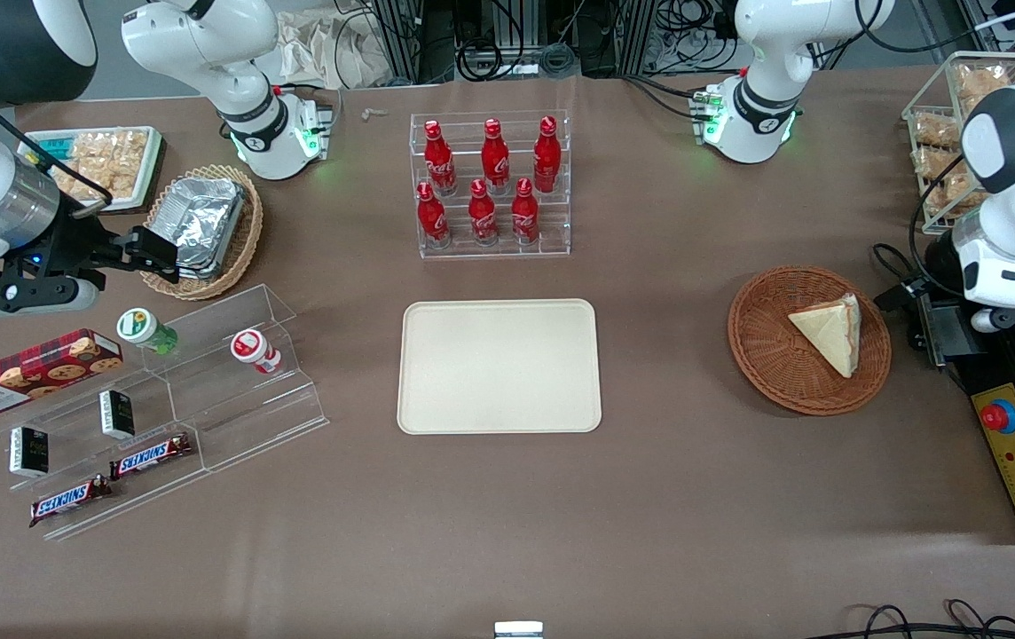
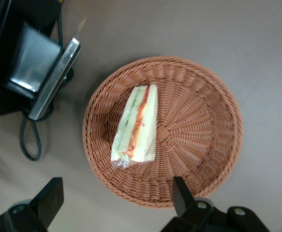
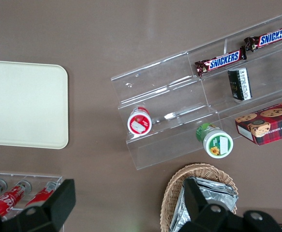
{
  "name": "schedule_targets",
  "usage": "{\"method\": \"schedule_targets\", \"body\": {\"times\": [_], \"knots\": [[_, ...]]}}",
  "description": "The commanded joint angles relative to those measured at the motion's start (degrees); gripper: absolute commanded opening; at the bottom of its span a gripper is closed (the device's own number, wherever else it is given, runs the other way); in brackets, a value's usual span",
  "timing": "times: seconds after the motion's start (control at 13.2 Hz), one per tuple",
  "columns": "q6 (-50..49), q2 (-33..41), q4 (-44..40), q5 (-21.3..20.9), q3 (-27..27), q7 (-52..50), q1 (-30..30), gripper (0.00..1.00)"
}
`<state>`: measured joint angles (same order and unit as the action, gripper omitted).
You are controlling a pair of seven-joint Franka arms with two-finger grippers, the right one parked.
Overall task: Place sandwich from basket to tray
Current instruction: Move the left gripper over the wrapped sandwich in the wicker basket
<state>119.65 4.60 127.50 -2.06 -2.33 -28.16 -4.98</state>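
Hovering above the basket (image 2: 162, 130), the gripper (image 2: 116, 200) has its fingers spread wide, holding nothing.
Sandwich (image 1: 830, 329) lies in the basket (image 1: 807, 339), toward its 3 o'clock rim from the front; tray (image 1: 499, 366) sits bare mid-table, well apart.

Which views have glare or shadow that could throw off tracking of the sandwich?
Front view: even overhead light, sandwich clean in the basket, tray matte; glare only on the foil trays and acrylic shelf. Left wrist view: sandwich sharp, some shine on its wrap; open gripper above the basket is dark but clear of it.
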Motion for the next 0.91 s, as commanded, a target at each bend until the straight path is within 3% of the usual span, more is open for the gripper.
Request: {"method": "schedule_targets", "body": {"times": [0.0,0.83], "knots": [[5.84,1.55,6.26,0.39,0.04,-4.0,0.23,1.0],[14.72,-7.15,8.55,0.92,-0.05,-11.3,0.23,1.0]]}}
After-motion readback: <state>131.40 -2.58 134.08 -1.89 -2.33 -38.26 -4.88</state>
